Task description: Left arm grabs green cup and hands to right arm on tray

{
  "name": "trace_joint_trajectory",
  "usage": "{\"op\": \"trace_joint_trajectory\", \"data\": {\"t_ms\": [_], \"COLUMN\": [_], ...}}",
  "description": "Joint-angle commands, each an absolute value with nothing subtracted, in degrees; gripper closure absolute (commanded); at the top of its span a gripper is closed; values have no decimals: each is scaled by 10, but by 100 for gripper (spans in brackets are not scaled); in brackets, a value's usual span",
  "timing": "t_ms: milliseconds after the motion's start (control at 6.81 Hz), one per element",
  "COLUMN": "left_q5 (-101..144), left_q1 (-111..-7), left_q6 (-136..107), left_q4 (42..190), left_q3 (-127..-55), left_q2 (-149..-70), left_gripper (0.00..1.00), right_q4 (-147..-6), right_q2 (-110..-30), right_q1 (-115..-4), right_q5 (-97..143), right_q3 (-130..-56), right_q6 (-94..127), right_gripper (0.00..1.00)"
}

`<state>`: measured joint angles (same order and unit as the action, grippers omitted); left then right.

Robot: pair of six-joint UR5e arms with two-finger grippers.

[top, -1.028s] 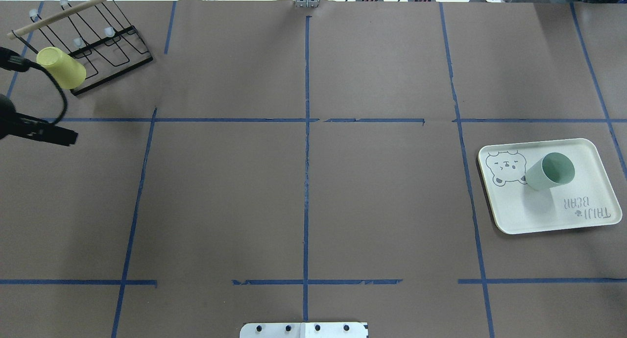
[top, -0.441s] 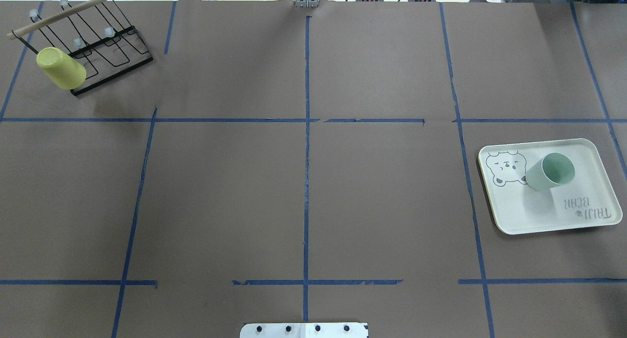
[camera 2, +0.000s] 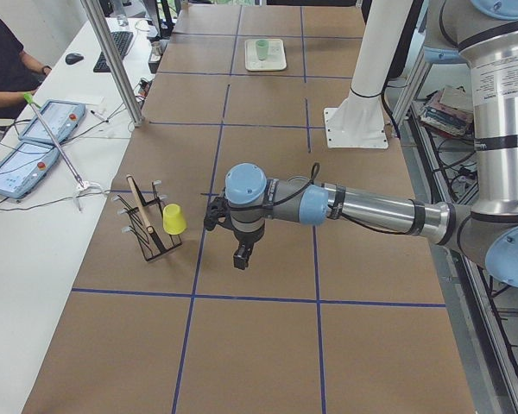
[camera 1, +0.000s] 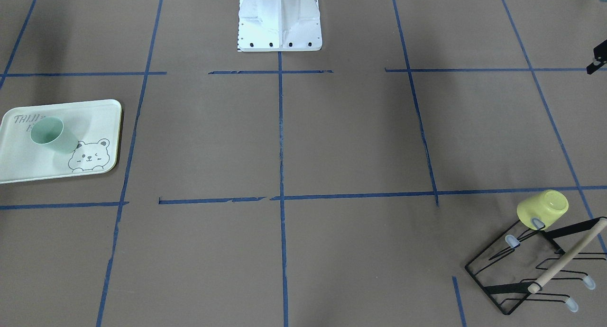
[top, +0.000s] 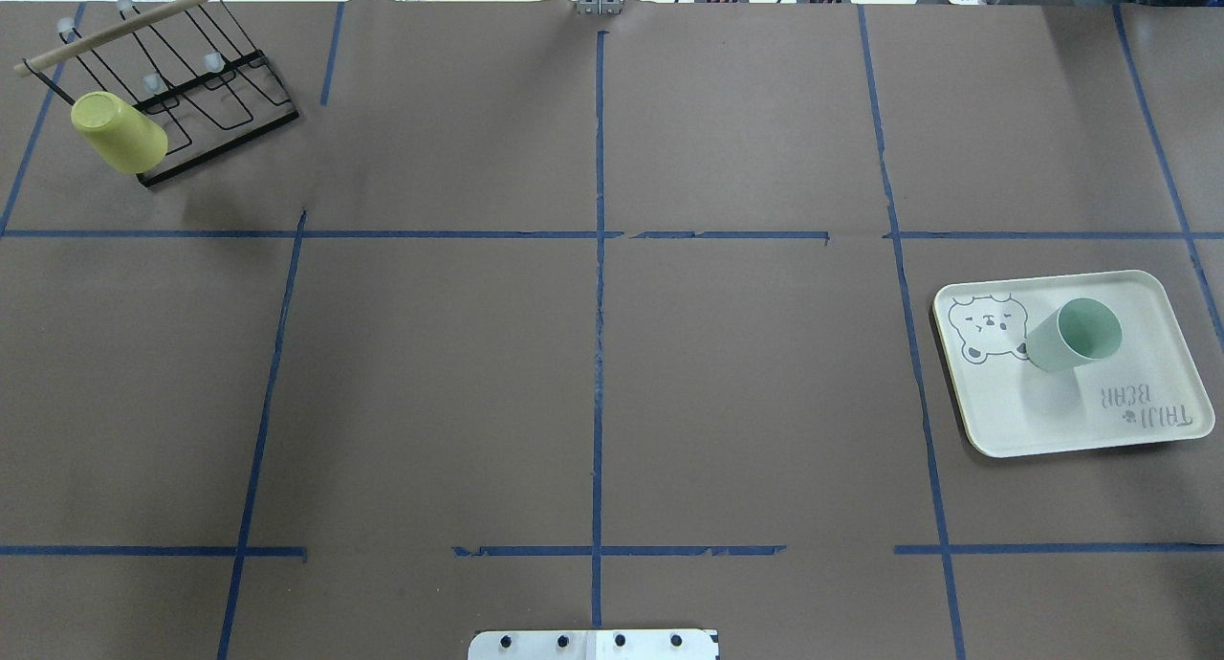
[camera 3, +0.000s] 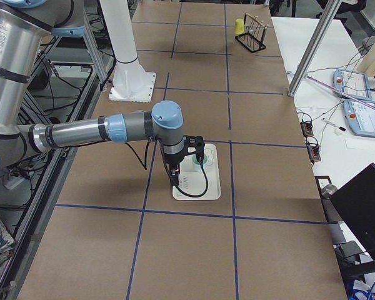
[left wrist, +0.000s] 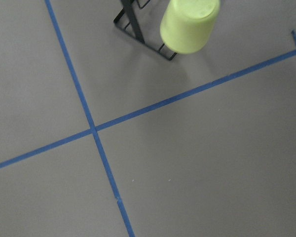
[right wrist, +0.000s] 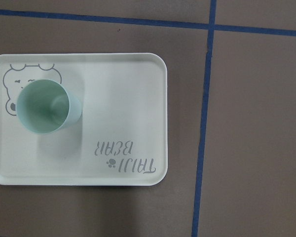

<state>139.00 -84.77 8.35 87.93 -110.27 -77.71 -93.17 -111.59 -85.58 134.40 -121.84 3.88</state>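
Cup (right wrist: 48,107) on tray (right wrist: 128,89), clr of jaws

We are viewing a surface (top: 746,402) covered in brown paper, with blue tape lines (top: 599,354) running across it in a grid. A white side bench (camera 2: 43,250) is standing along one long edge, carrying tablets (camera 2: 53,119) and a keyboard (camera 2: 114,47). An aluminium post (camera 2: 112,60) is rising beside it. Even light is falling throughout.
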Motion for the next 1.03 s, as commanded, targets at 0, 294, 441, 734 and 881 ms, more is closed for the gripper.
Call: {"op": "trace_joint_trajectory", "data": {"t_ms": [0,294,441,734,881], "left_q5": [1399,1396,1395,1349,1334], "left_q1": [-850,-856,-864,-862,-864], "left_q6": [85,85,85,91,93], "left_q4": [849,783,720,704,706], "left_q3": [-1102,-1117,-1141,-1137,-1137], "left_q2": [-773,-780,-782,-816,-819], "left_gripper": [0,0,0,0,0], "right_q4": [-931,-929,-928,-927,-928], "right_q2": [-1112,-1091,-1064,-1061,-1062], "right_q1": [-853,-850,-849,-850,-850], "right_q5": [1352,1346,1346,1351,1354], "right_q3": [-1211,-1195,-1161,-1154,-1161], "right_q6": [40,40,42,42,43], "right_gripper": [0,0,0,0,0]}}
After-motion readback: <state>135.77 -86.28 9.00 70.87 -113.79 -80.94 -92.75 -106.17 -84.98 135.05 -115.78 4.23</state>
